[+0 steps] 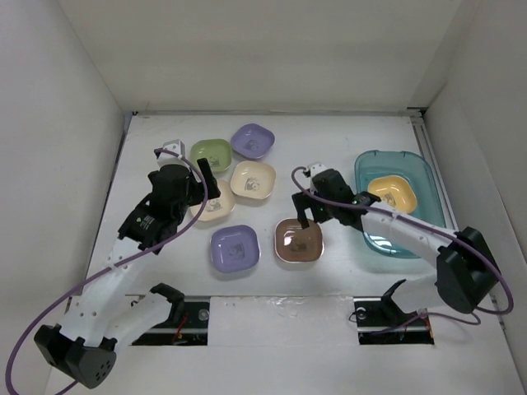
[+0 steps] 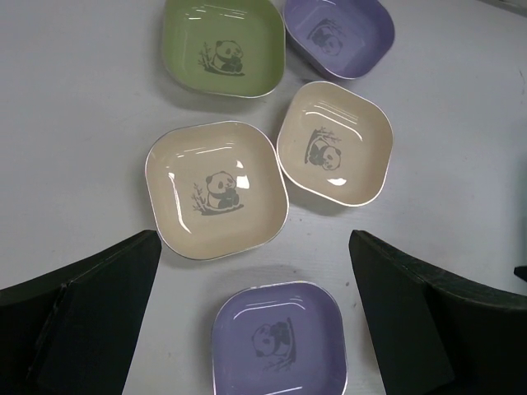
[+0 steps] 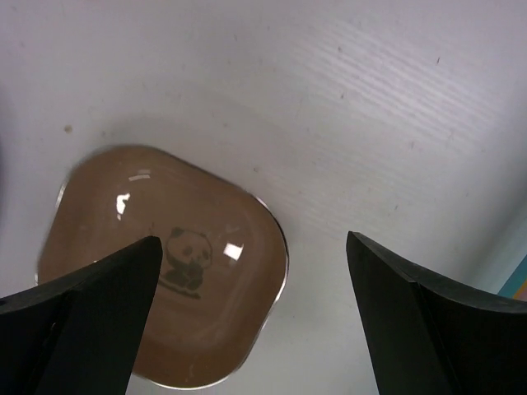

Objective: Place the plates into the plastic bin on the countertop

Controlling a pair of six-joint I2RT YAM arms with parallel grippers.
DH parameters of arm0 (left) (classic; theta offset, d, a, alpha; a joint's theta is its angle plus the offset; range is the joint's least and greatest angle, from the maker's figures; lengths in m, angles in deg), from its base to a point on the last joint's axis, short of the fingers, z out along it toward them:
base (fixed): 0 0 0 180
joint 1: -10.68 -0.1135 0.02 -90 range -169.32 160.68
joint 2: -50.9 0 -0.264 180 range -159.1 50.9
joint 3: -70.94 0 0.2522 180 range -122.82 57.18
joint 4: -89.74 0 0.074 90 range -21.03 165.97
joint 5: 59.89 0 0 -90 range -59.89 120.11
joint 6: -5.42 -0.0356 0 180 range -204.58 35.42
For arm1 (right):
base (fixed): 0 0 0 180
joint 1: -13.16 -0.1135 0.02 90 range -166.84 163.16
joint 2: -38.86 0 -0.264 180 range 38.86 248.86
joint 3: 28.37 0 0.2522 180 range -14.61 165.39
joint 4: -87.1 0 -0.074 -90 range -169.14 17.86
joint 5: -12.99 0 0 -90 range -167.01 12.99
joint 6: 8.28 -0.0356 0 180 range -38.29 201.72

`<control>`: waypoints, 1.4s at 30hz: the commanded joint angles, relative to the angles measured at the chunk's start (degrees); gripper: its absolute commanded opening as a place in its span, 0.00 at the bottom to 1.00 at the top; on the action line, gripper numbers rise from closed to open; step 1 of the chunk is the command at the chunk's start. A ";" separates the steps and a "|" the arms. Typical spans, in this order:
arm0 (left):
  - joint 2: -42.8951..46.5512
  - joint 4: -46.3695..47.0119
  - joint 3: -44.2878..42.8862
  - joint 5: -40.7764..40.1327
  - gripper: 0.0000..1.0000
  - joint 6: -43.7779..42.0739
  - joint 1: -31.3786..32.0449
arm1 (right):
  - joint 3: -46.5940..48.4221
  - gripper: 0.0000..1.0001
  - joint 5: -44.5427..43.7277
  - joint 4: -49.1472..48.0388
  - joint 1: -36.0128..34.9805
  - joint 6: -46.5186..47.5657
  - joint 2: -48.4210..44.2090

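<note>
right tool, spread apart above the brown panda plate, should straddle probably its nearest rim squarely.

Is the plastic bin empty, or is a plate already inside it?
Not empty: one yellow-orange plate lies flat inside the plastic bin. The right arm hides part of the bin.

Grey pandas mark the centre of every dish seen close: the green dish, the far lavender dish, the near lavender dish, both cream dishes and the glossy brown dish. A yellow-orange dish shows against the translucent teal bin — all on a plain white tabletop.
</note>
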 commanded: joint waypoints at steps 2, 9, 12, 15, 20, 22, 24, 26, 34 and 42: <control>0.10 0.52 -0.14 -1.09 1.00 0.49 -0.20 | -5.67 0.99 -3.36 -0.21 -2.22 -1.93 -3.69; 0.62 0.52 -0.14 -0.57 1.00 0.49 -0.20 | -12.80 0.85 -3.36 -3.11 -3.28 -4.47 -3.69; 0.62 0.52 -0.14 -0.57 1.00 0.49 -0.20 | -14.56 0.52 -2.75 -5.12 -3.29 -5.18 -4.31; 0.01 -0.80 -0.67 -2.94 1.00 1.11 -0.20 | -15.18 0.14 -2.75 -5.65 -2.59 -5.18 -4.31; -0.52 -1.33 -0.67 -4.69 1.00 1.72 -0.20 | -11.23 0.00 -1.69 -4.52 1.02 -3.87 -3.78; -1.13 -1.85 -1.19 -5.31 1.00 2.42 -0.20 | -6.93 0.00 -2.74 -1.81 1.64 -3.26 -5.61; -2.62 -3.34 -1.72 -7.76 1.00 3.73 -0.20 | -1.50 0.00 -4.94 0.57 3.73 -2.73 -7.46; -5.51 -5.01 -2.60 -10.66 1.00 4.97 -0.20 | 1.68 0.00 -4.94 2.95 6.37 -1.33 -10.28; -6.76 -5.55 -3.31 -11.29 1.00 4.97 -0.20 | 8.73 0.00 3.65 2.69 34.19 0.18 -11.60; -6.76 -4.50 -2.78 -9.44 1.00 3.83 -0.20 | -4.23 0.00 10.41 -4.94 59.53 -10.18 -11.86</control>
